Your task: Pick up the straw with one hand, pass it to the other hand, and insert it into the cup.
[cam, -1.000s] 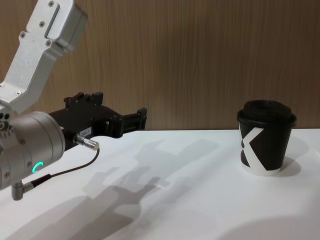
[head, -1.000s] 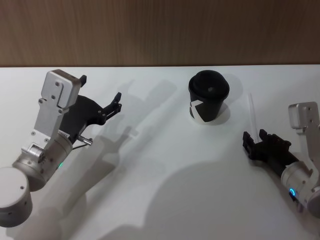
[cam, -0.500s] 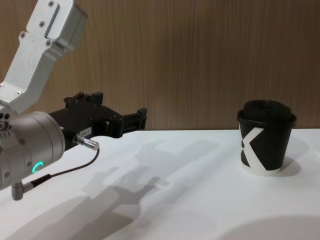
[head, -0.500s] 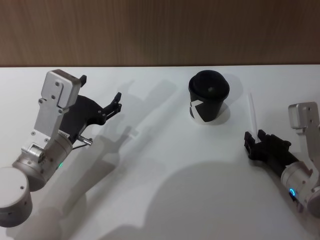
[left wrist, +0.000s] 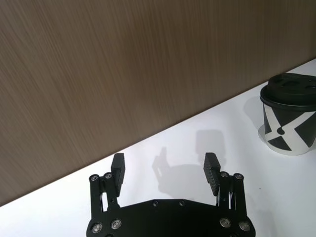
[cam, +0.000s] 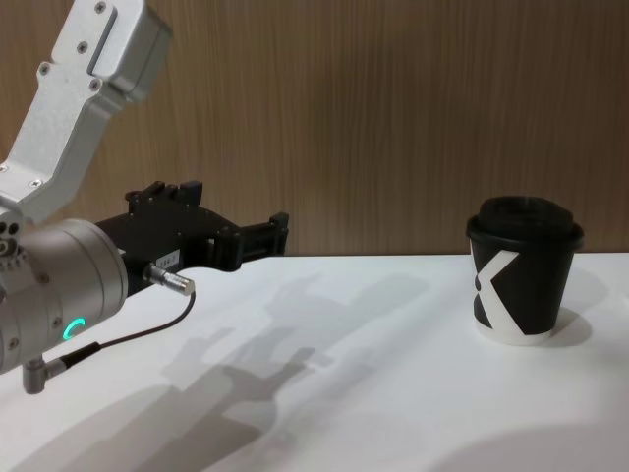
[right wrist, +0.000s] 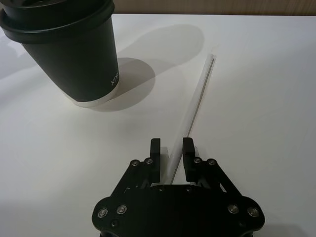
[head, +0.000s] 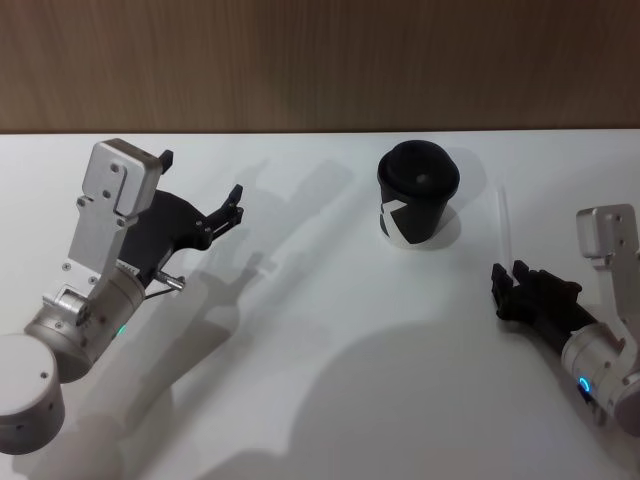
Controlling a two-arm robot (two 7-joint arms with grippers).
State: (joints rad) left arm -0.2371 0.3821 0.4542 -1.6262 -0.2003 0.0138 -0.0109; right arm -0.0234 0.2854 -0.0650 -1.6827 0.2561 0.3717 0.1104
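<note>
On the white table [head: 320, 400], the right gripper [right wrist: 172, 157] pinched the straw's [right wrist: 197, 101] near end, right of the cup [head: 417, 194]. The left gripper [left wrist: 164, 172] waited spread. Picking up was underway; lifting it should come next.

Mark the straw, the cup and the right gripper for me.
straw [right wrist: 196, 96], right wrist view, middle of the tube.
cup [head: 417, 190], head view, domed lid.
right gripper [right wrist: 171, 158], right wrist view, midway between its fingertips, around the straw's near end.
</note>
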